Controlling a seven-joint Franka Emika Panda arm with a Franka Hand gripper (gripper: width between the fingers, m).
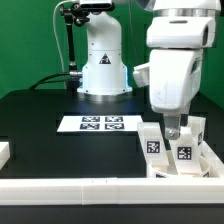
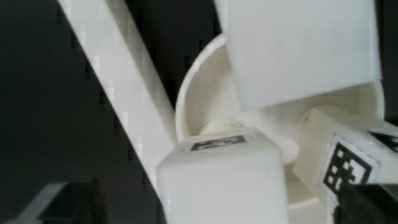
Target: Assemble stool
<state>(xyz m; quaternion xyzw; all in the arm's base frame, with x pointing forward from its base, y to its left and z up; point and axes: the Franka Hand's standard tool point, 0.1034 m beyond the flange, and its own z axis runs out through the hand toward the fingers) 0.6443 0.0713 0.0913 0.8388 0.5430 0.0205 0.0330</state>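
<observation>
black table (image 1: 40, 110), marker board (image 1: 98, 124) mid; claw (image 1: 173, 130) spread wide among tagged legs (image 1: 153, 143), rail (image 1: 100, 187) beside.

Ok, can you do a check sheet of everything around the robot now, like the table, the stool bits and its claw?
Surface: black table, white border rail along its front edge.
Job's things: white block legs with marker tags clustered at the exterior view's right; round seat among them.
Clutter: marker board lying flat mid-table.
Grippers: gripper open, lowered among the legs, holding nothing as far as shown.
Cables: black ones by the far arm's base, a white one hanging at left.
Surroundings: arm base, black stand, green wall.
</observation>
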